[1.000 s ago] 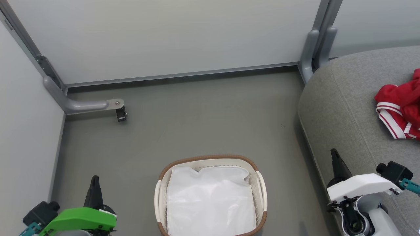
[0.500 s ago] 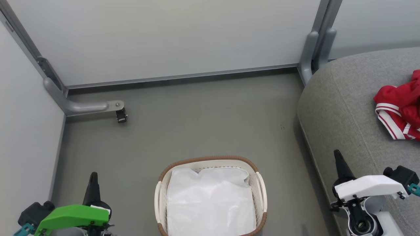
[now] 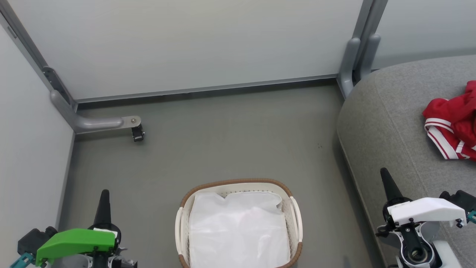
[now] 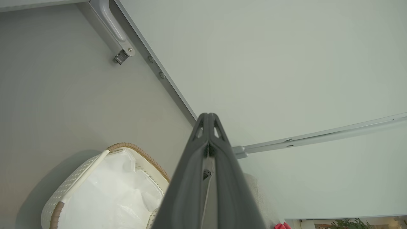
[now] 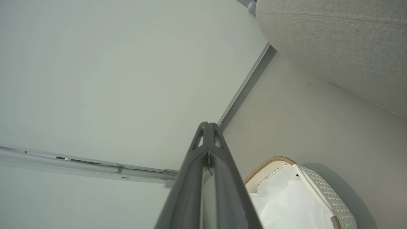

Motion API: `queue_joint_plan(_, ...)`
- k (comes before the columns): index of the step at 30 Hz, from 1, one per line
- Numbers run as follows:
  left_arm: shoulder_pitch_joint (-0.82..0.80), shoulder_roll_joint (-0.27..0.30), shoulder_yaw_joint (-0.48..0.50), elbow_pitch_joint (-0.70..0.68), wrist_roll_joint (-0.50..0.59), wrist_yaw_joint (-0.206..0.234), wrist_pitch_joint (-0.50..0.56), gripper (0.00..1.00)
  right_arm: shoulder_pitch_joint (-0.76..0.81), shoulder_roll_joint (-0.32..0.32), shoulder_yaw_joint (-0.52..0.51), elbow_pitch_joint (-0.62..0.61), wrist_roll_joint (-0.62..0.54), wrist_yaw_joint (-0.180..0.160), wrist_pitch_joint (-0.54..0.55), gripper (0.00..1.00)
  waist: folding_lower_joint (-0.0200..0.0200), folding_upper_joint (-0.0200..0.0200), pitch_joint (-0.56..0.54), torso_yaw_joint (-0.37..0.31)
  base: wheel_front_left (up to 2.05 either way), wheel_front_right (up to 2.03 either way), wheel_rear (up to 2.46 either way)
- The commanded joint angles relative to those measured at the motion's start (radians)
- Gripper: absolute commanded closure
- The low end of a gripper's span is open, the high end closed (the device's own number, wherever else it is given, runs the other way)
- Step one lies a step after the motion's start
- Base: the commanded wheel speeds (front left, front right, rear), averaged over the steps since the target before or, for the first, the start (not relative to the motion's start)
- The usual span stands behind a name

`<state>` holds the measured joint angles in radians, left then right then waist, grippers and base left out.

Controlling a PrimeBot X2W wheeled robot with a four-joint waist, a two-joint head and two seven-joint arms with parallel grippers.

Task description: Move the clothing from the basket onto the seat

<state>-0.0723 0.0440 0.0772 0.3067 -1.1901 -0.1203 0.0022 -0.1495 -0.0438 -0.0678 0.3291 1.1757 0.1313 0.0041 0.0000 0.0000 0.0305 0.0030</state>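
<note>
Both grippers have shifted a little in the last second. The left gripper [image 3: 104,196], under its green cover, now stands more upright at the left of the oval cream-white perforated plastic basket [image 3: 238,182] with a brown woven-look rim. The right gripper [image 3: 385,175], under its white cover, has gone further to the right of the basket, over the edge of the large rounded grey fabric seat [image 3: 386,123]. The whole head view has also slid slightly downward, so the camera moved and not the things. On each gripper the jaws are pressed together, and in the wrist views the long dark fingers [image 4: 190,178] meet tip against tip. The bright red sports clothing [image 3: 452,124] lies crumpled on the seat, well to the right of the basket and cut by the picture's edge. White stripe trim is the marking I can make out on it. Inside the basket a plain white plastic bag [image 3: 238,230] covers the bottom. The basket stands on a dull grey floor [image 3: 223,137]. Behind it and to the left, a small black caster [image 3: 137,133] hangs from a grey metal bracket.
</note>
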Motion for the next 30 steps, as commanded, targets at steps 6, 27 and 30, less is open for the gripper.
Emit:
queue_joint_plan(6,-0.028,0.007,0.01,-0.017,-0.073,-0.005,0.02,1.0,0.013,-0.006,-0.011,-0.023,0.074,-0.001,0.019,1.0,0.0,0.0,-0.003,0.0,0.0,0.0,0.0)
queue_joint_plan(27,-0.035,0.008,0.026,-0.041,-0.252,-0.01,0.069,1.0,0.031,-0.008,-0.031,-0.057,0.26,-0.001,0.067,1.0,0.0,0.0,-0.014,-0.002,0.0,0.0,0.0)
queue_joint_plan(30,-0.035,0.009,0.028,-0.044,-0.274,-0.01,0.075,1.0,0.033,-0.008,-0.033,-0.061,0.283,-0.001,0.073,1.0,0.0,0.0,-0.016,-0.002,0.0,0.0,0.0)
